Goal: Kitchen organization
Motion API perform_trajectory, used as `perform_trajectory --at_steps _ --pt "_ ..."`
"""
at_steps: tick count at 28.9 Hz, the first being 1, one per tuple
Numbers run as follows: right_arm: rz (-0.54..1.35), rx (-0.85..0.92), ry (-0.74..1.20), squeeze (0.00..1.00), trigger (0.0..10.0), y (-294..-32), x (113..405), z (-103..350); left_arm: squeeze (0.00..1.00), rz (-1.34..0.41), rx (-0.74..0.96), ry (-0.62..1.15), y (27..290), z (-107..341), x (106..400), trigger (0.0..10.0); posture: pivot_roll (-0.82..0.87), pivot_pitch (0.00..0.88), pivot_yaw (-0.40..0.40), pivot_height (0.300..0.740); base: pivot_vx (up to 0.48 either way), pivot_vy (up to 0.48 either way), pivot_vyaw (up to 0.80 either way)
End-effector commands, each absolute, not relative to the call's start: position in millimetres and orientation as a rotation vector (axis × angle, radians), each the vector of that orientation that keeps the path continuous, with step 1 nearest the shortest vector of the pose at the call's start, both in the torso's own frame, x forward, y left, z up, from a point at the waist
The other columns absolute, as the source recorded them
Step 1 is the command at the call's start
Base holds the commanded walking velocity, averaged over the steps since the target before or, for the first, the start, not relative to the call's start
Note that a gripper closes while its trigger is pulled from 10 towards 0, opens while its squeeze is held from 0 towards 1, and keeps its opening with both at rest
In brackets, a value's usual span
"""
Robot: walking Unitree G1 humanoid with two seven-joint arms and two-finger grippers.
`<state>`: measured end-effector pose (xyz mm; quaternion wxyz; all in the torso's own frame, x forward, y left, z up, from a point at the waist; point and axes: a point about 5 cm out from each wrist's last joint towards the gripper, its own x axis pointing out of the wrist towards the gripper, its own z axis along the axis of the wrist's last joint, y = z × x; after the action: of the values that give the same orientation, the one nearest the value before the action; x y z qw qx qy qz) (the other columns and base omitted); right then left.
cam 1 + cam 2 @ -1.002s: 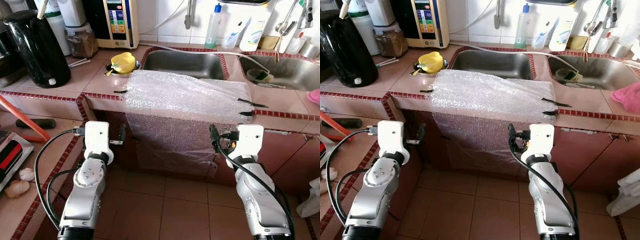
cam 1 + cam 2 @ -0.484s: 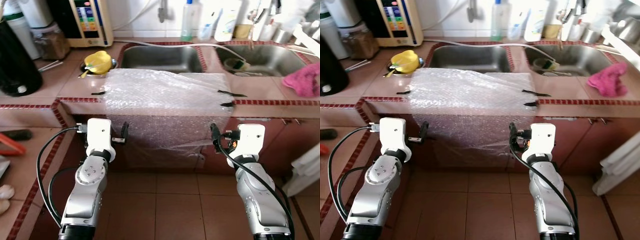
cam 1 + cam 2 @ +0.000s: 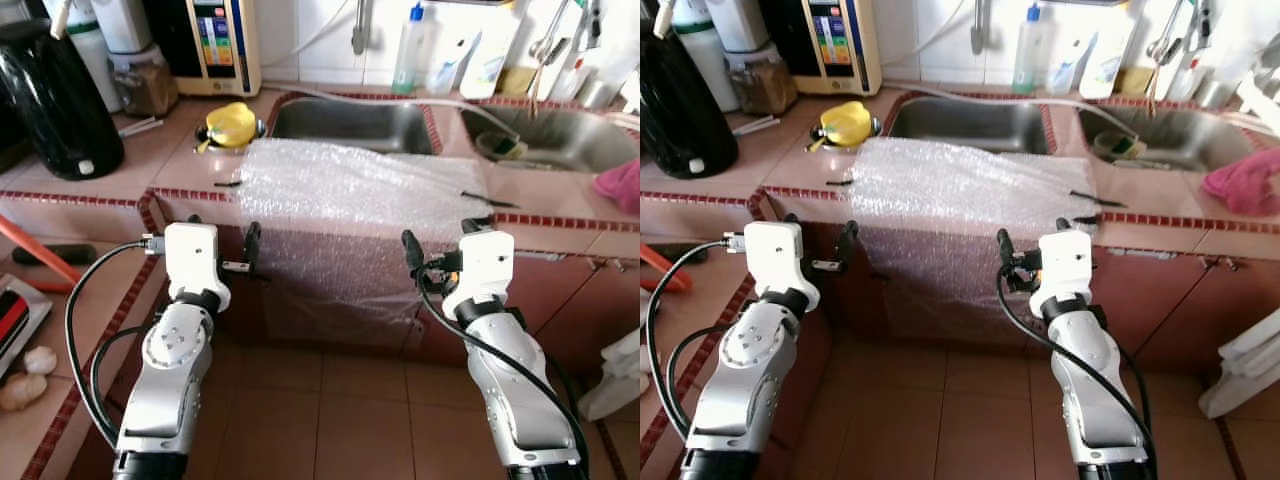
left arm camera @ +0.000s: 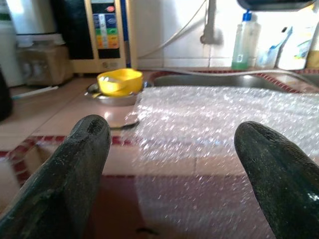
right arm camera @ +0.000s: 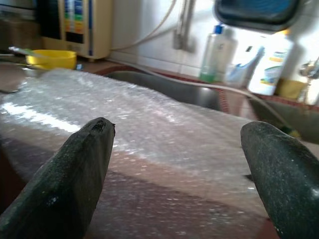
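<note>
left eye view: two grippers held up before a sheet of bubble wrap

left eye view has the bubble wrap (image 3: 365, 195) taped over the tiled counter (image 3: 180, 165) and hanging down its front, so the cupboard face behind it is only a pink blur. the left gripper (image 3: 250, 250) is raised just in front of the counter edge at the sheet's left side, apart from it. the right gripper (image 3: 420, 262) is raised before the sheet's right side; whether it touches the wrap cannot be told from above. in the left wrist view the two black fingers (image 4: 75, 164) stand wide apart with nothing between them, and the right wrist view shows its fingers (image 5: 79, 164) spread the same way, holding nothing.

behind the sheet lies a steel sink (image 3: 350, 120), its front rim hidden under the wrap. a second sink (image 3: 560, 135) sits to the right, partly cut off. a yellow bowl (image 3: 232, 125) rests on a metal dish left of the sheet. a black jug (image 3: 60, 95) stands at the far left. a pink cloth (image 3: 620, 185) is cut by the right edge. the bottles (image 3: 408, 60) along the wall are washed out by glare, their labels unreadable.
</note>
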<state>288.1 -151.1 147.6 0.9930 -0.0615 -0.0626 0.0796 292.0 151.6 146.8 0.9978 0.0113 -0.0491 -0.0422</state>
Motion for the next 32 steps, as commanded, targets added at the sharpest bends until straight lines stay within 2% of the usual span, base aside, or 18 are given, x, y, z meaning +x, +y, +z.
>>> perform_trajectory --at_steps 1,32 --pt "0.150 -0.136 -0.153 0.00 10.0 -153.9 287.4 154.0 0.00 -0.092 0.019 -0.106 151.0 149.4 292.0 10.0 0.01 0.000 0.018 0.740 0.341 0.000 0.00" --pt "0.165 -0.146 -0.144 0.00 10.0 -153.4 284.2 152.5 0.00 -0.107 0.008 -0.078 146.3 144.1 289.8 10.0 0.00 0.000 0.016 0.740 0.326 0.000 0.00"
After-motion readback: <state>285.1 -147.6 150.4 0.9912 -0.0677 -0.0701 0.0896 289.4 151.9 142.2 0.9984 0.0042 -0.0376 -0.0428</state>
